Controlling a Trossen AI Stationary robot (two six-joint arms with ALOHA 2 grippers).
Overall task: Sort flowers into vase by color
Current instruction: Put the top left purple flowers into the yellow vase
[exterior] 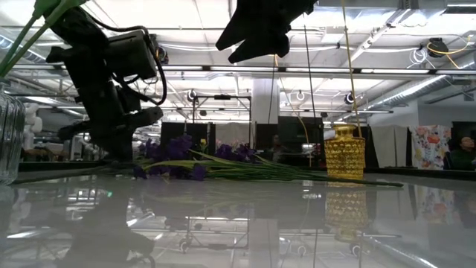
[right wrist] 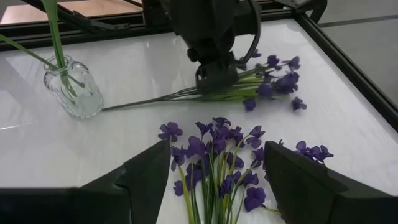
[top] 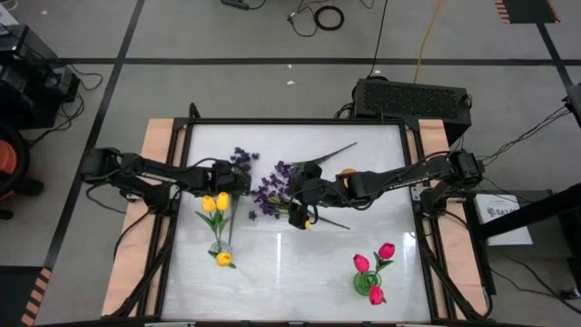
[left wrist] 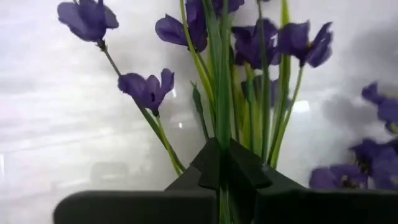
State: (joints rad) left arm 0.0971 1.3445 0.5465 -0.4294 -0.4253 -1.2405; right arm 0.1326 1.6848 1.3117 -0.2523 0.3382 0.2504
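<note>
Bright, even light falls from overhead. The white counter shines and, seen from table height, mirrors the ceiling lamps in soft glare. Against that backlight the arms turn to dark silhouettes. In the left wrist picture, the purple flowers just beyond the jaws are fairly sharp and in focus.

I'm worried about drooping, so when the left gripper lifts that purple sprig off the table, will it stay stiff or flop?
Likely stiff, though the purple sprig is a loose bunch of thin green stems. The left gripper is shut partway along them, but the blossom end should keep its shape. It looks light, so a slip seems unlikely.
</note>
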